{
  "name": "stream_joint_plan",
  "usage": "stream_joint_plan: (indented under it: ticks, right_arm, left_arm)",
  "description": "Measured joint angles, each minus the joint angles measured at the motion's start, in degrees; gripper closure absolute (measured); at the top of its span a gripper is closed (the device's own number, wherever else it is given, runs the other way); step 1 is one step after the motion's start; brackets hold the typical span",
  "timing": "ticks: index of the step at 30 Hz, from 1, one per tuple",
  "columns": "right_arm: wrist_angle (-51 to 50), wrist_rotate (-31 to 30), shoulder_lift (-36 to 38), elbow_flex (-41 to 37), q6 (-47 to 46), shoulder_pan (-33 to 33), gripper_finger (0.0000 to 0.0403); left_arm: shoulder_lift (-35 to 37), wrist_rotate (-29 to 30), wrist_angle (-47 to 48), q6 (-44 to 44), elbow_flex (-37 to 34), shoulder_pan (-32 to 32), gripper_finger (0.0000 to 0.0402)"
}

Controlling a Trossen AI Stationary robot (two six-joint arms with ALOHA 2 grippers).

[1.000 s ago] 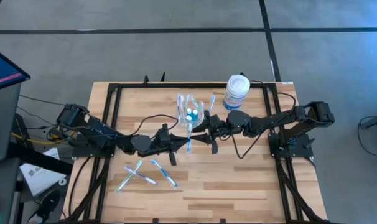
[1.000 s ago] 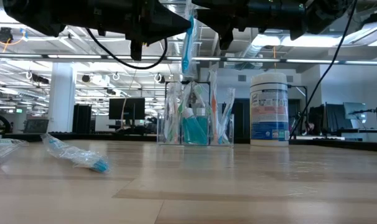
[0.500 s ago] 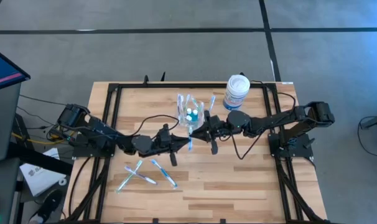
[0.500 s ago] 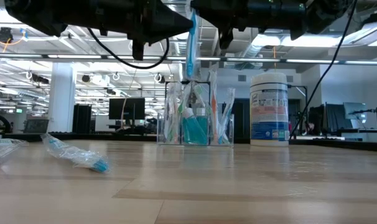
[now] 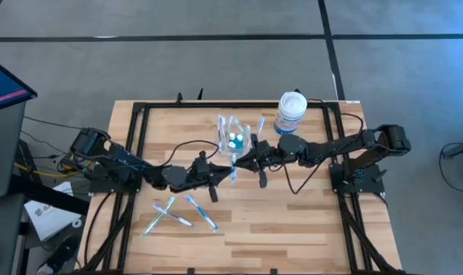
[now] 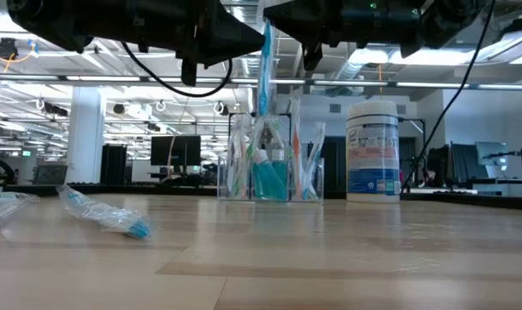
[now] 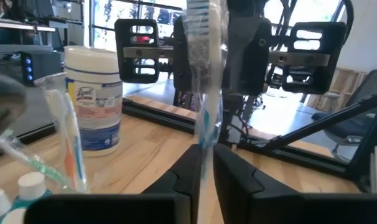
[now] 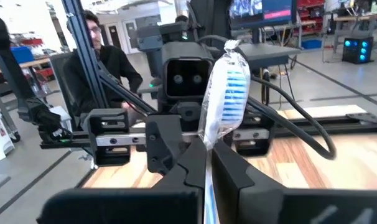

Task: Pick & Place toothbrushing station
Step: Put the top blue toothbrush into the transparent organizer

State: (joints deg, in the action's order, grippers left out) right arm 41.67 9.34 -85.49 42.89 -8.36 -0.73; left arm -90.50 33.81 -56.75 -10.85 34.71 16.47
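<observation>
High view showed the toothbrushing station [image 5: 234, 137], a small clear colourless plastic organizer with upright compartments, standing on the pale wooden slatted table [image 5: 293, 229] toward its far edge, near the middle of its width. It stood upright, its compartments opening straight up, with brushes and small white-capped teal bottles standing in them. Just beside it, toward the right arm, stood a white cylindrical jar with a blue label [image 5: 290, 113].

Both arms met just in front of the organizer. The left pincer [image 5: 228, 173] and the right pincer [image 5: 236, 161] each closed on the same plastic-wrapped blue-and-white toothbrush [image 6: 264, 65]. In the low view it hung nearly vertical above the organizer, long axis up and down, its lower end close over the compartments. The right wrist view showed the bristled head [image 8: 226, 93] rising out of that arm's clenched fingers [image 8: 235, 171]; the left wrist view showed the wrapped shaft [image 7: 204, 93] pinched between the left fingers [image 7: 235, 177].

More wrapped toothbrushes [image 5: 178, 214] lay crossed on the table on the left arm's side. A black frame [image 5: 140, 114] edged the table. Beyond lay a grey floor, and the low view looked into an open workspace with monitors and ceiling lights. A person in dark clothes [image 8: 111, 59] sat behind.
</observation>
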Motion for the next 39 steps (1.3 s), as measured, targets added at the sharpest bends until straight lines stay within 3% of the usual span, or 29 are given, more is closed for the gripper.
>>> stream_joint_plan:
  ticks: [8,14,39]
  right_arm:
    - [-5.32,-0.69,3.57,0.01,2.59,-1.38,0.0402]
    - [-13.01,-5.21,7.83,-0.04,4.42,-3.35,0.0402]
    - [-21.41,-7.74,9.70,-0.07,7.35,-13.10,0.0403]
  left_arm:
    - [4.62,0.86,0.16,0.18,-4.23,0.06,0.0343]
    - [8.58,0.42,0.24,-0.13,-6.68,0.60,0.0342]
    - [9.07,0.27,0.20,-0.13,-7.20,1.57,0.0346]
